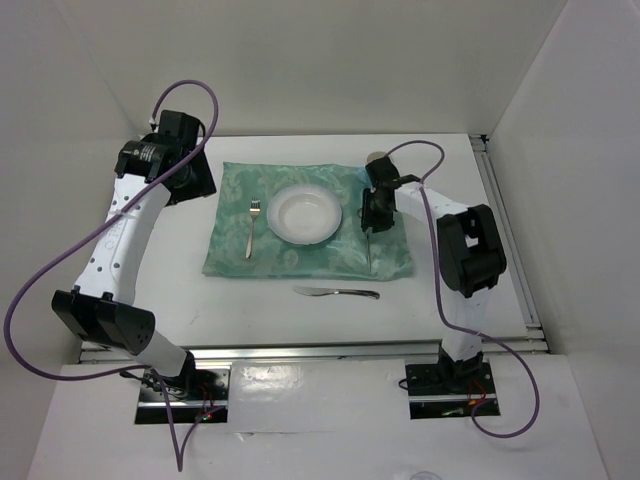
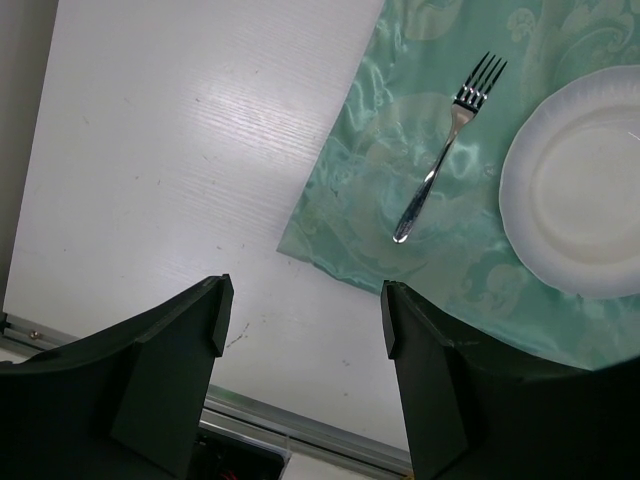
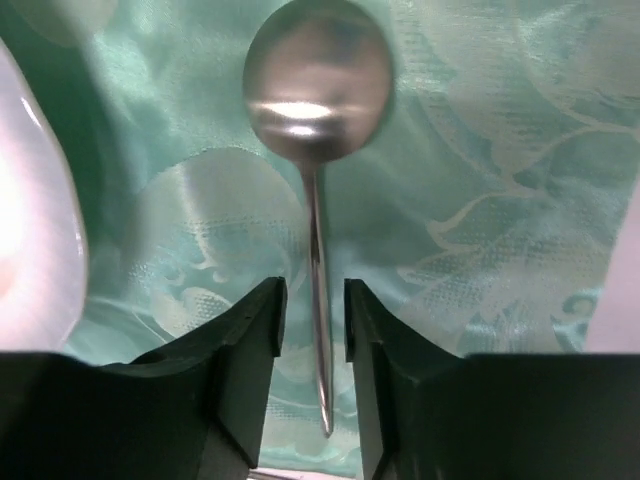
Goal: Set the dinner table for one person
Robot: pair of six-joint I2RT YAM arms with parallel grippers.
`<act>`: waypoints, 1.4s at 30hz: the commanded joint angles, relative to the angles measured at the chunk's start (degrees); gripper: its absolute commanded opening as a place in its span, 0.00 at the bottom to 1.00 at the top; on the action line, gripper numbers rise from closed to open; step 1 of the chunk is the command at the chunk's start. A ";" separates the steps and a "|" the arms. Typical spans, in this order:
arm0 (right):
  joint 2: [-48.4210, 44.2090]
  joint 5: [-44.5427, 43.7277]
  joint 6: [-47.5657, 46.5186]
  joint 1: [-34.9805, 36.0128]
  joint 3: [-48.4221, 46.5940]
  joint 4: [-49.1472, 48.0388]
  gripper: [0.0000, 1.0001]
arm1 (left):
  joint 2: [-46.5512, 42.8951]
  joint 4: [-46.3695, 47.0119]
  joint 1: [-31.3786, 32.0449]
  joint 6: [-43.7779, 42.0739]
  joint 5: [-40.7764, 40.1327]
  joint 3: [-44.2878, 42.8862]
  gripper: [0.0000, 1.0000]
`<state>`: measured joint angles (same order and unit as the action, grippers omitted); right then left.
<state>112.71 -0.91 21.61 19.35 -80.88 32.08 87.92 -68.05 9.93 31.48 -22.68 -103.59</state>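
Knife (image 1: 337,292) lies nearest, on the bare dinner table (image 1: 270,320); this top is rigid, smooth and fixed, I think, not for grasping, and flat cutlery may slide on it. Farther, over the placemat (image 1: 230,258), the right gripper (image 3: 312,295) stands slightly open astride the spoon (image 3: 317,100) handle, not pinching. Farthest, the left gripper (image 2: 305,300) hangs wide open, empty.

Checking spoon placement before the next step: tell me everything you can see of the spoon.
The spoon is shiny metal, with a round bowl catching glare and a thin, straight handle. It lies on the teal placemat, right of the white plate and apart from it, handle pointing toward the arm bases. The right gripper straddles the handle with a slim gap on each side, so it does not look clamped.
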 commanded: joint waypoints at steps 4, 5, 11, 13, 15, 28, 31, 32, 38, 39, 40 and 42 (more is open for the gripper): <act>-14.24 -3.05 -0.59 0.95 3.88 -2.10 0.48 | -0.29 0.90 -0.27 -0.64 0.79 0.85 0.78; -15.83 -3.05 -2.08 1.64 4.76 -2.10 0.48 | -0.29 0.90 -0.27 -0.64 1.31 0.85 0.78; -24.46 0.73 -13.06 13.23 13.02 -0.79 0.53 | -0.29 1.95 -0.27 -1.16 1.32 1.37 0.78; -24.47 0.73 -16.15 19.37 14.25 1.92 0.62 | -0.29 2.74 -0.27 -1.16 1.32 2.24 0.78; -23.68 -1.36 -17.21 24.56 15.04 2.47 0.64 | -0.29 2.75 -0.27 -1.16 1.85 2.96 0.78; -20.69 -3.75 -21.16 29.70 25.42 -7.38 0.61 | -0.91 3.45 -0.27 -1.16 2.46 5.94 0.78; -19.98 -3.14 -21.69 28.64 26.82 -9.04 0.61 | -0.91 3.45 -0.27 -1.16 2.46 5.94 0.78; -19.98 -1.74 -22.30 27.94 27.35 -9.83 0.61 | -0.91 3.97 -0.27 -1.16 2.46 5.94 0.78; -18.66 0.56 -23.36 26.70 29.47 -13.09 0.58 | 0.15 3.98 -0.27 -1.16 1.93 5.94 0.78; -18.14 1.95 -23.36 26.70 29.47 -13.09 0.58 | 0.15 3.98 -0.27 -0.64 1.93 5.94 0.78; -17.61 2.92 -24.15 26.70 29.47 -13.09 0.57 | 0.15 3.98 -0.27 -0.64 1.93 5.94 0.78; -17.09 4.94 -24.68 27.92 29.47 -13.09 0.53 | 0.15 3.98 -0.27 -0.64 1.93 5.94 0.78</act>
<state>94.21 -0.05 -1.34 46.13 -51.94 22.11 88.44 -65.08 9.93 31.48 -20.64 -97.47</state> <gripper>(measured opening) 0.547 0.784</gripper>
